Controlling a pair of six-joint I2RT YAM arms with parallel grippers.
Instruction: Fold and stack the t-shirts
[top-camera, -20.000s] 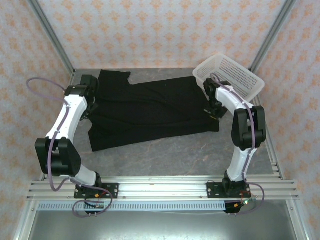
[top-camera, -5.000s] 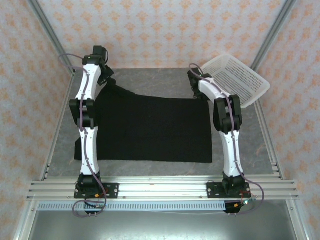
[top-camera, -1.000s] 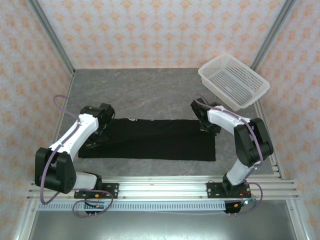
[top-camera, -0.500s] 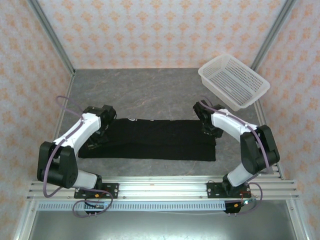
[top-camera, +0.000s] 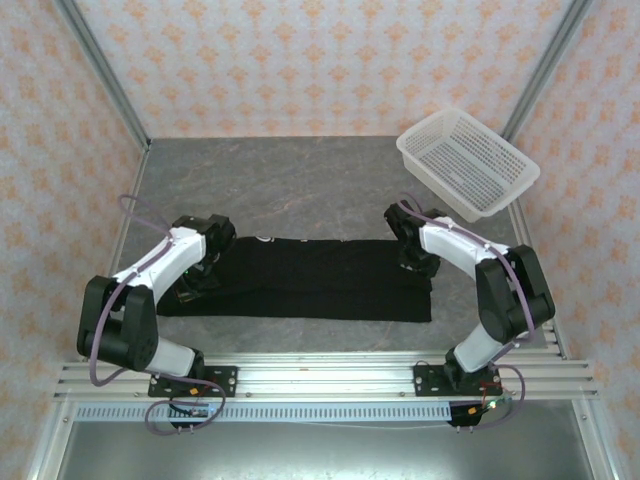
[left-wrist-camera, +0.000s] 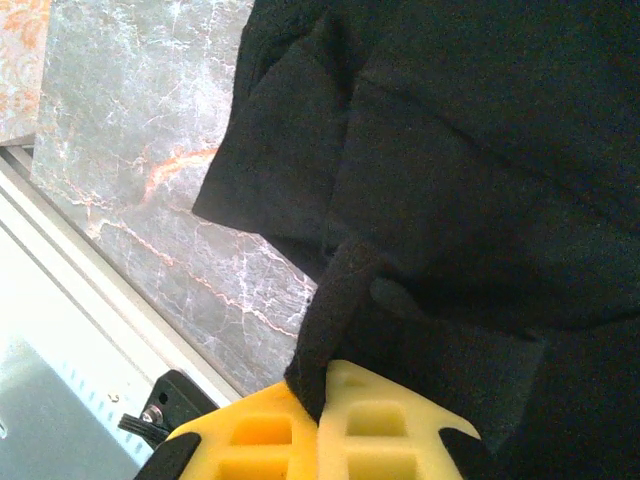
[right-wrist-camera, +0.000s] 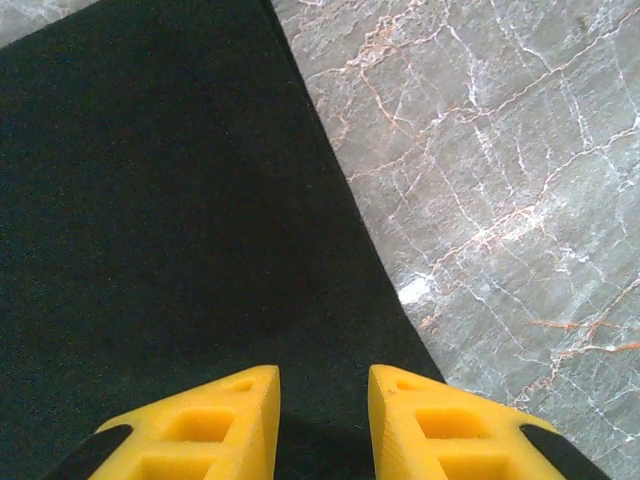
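At the t-shirt (top-camera: 310, 285) ends, left arm (top-camera: 165, 260) and right arm (top-camera: 455, 245) crouch low.

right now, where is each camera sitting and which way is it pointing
top external: above and behind the robot, looking down at the table, t-shirt and basket; left arm and right arm show.
left wrist: on the left arm, facing down; left gripper shut on a t-shirt fold.
right wrist: on the right arm, facing down at the t-shirt's edge; right gripper open.
shared: both wrist views show t-shirt and table.
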